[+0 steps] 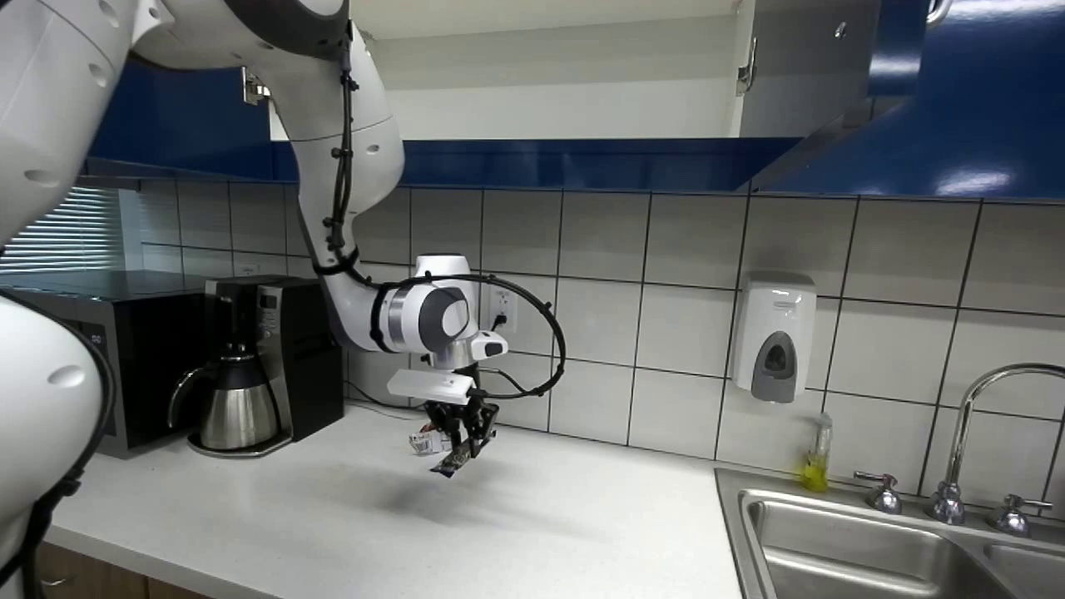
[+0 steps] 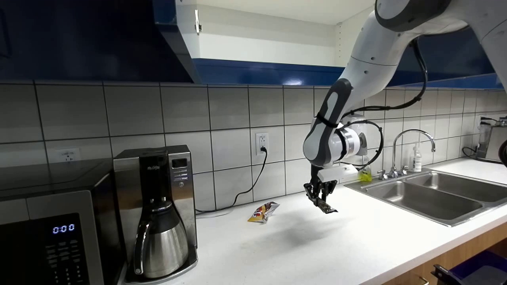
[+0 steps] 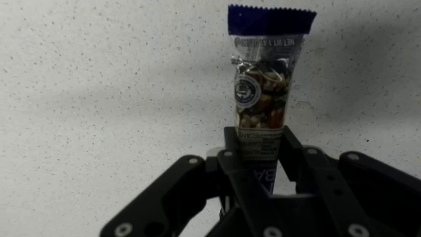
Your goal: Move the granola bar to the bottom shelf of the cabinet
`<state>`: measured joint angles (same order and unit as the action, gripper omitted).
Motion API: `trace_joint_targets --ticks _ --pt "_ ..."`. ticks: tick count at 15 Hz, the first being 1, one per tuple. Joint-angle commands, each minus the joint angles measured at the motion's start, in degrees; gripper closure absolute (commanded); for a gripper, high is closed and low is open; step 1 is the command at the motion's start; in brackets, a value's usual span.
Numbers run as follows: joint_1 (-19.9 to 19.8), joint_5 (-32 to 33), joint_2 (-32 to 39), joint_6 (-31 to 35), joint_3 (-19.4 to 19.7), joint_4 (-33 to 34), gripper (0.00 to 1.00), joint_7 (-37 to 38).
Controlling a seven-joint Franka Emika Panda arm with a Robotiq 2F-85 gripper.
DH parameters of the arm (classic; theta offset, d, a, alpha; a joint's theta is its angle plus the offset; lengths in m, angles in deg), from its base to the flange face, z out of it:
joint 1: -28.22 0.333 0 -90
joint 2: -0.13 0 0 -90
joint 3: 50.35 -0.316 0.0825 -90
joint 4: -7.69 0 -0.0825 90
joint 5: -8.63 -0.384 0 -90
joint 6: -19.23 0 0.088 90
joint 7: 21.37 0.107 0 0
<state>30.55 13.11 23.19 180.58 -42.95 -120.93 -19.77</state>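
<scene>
Pinching the granola bar (image 3: 263, 95) by its long edges, the claw (image 3: 260, 141) is closing snugly around it. The bar is hanging over the worktop (image 1: 541, 541) and is looking lifted, not touching. Its long way is pointing out from the tiled wall (image 1: 599, 324), with the blue end sticking past the claw toward the room. Open and high up, the cabinet (image 1: 574, 162) is waiting above, on the wall side. (A crinkly packet (image 2: 263, 211) is lying near the wall.) So I'm guessing the claw is needing to go up past the blue front edge, then in toward the wall. The loose end is facing away from there, so turning may be helping. The bottom shelf is hiding behind that edge.
</scene>
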Motion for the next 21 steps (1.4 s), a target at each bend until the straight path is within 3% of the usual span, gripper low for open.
trace_joint_targets --ticks 1,11,21 --pt "-1.1 0.4 -5.8 1.0 -0.8 -6.3 0.91 -0.2" --pt "-1.0 1.0 -14.1 0.6 -1.2 -16.6 0.91 -0.4" --pt "-1.0 3.1 -21.1 -0.9 -1.8 -22.5 0.91 0.1"
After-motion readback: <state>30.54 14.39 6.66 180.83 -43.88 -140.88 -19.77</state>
